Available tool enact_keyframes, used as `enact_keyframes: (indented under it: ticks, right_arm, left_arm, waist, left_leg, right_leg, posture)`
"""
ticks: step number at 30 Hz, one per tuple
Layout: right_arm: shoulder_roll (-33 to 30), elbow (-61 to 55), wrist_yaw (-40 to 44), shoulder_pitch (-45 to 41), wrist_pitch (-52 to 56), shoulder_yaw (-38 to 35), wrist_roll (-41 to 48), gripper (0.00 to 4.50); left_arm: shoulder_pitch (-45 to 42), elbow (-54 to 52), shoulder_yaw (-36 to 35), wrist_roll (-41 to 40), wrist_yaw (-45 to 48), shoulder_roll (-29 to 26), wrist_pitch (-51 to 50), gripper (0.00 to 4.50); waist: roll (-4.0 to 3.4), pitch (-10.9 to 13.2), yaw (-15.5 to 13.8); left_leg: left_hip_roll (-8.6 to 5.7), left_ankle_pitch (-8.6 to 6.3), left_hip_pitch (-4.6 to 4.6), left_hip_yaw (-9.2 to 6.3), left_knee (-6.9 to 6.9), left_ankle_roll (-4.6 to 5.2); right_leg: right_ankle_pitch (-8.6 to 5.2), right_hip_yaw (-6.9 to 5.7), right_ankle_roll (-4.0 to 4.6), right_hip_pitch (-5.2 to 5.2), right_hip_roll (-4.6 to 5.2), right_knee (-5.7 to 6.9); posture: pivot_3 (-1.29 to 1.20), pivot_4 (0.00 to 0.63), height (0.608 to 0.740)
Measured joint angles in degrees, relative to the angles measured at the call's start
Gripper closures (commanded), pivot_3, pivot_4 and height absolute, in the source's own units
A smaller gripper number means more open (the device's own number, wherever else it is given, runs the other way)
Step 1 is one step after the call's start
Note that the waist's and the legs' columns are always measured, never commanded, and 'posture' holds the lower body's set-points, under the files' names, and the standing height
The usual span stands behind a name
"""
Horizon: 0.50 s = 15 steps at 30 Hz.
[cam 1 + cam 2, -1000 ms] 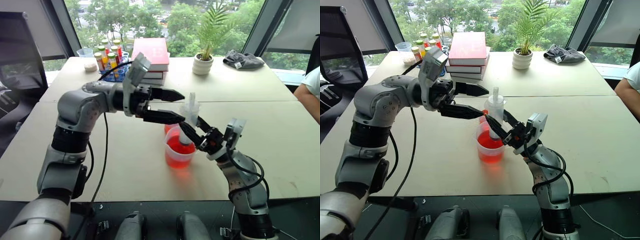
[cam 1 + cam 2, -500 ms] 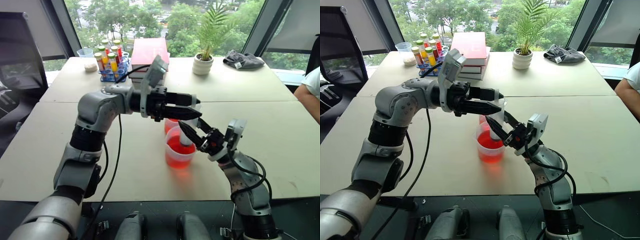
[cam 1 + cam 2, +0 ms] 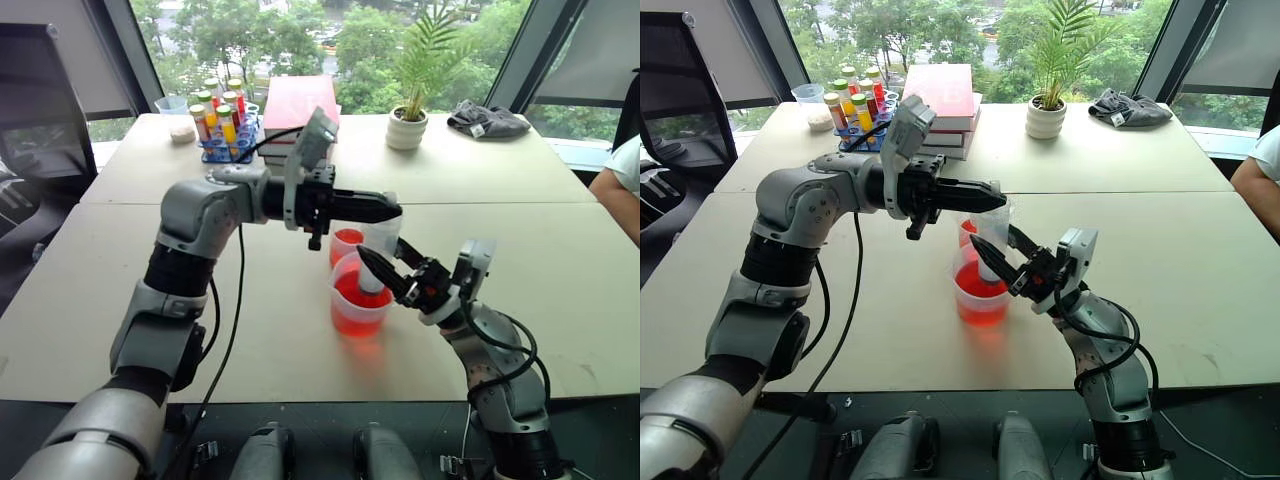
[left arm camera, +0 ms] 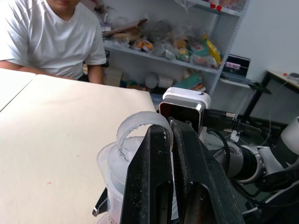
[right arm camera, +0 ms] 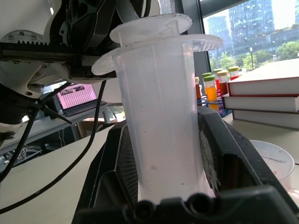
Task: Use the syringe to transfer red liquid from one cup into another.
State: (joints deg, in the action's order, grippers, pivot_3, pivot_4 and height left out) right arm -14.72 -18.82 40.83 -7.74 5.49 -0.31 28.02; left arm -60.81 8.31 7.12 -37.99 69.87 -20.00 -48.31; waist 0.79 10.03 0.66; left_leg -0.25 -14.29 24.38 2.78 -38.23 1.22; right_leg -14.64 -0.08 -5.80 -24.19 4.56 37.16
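The right claw is clamped on the syringe, which stands upright in the big cup of red liquid on the desk. The left claw is pinched together on the plunger top, and the small cup stands just behind

The left gripper, open wide a second ago beside the syringe, now has its fingers closed together at the plunger's top. Its arm reaches farther right than before, over the larger cup.
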Motion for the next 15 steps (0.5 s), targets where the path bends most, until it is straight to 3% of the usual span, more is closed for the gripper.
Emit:
enact_keyframes:
  ticks: [15]
  right_arm:
    - [-1.8,-0.1,-0.1,0.7,0.3,0.0,1.5,3.06]
  left_arm:
    - [-2.9,2.5,0.0,-0.1,0.9,-0.3,0.2,4.43]
  waist:
    - [0.0,0.0,0.0]
  left_leg:
    - [0.0,0.0,0.0,0.0,0.0,0.0]
  right_leg:
    - [0.0,0.0,0.0,0.0,0.0,0.0]
  posture:
    - [0.0,0.15,0.74]
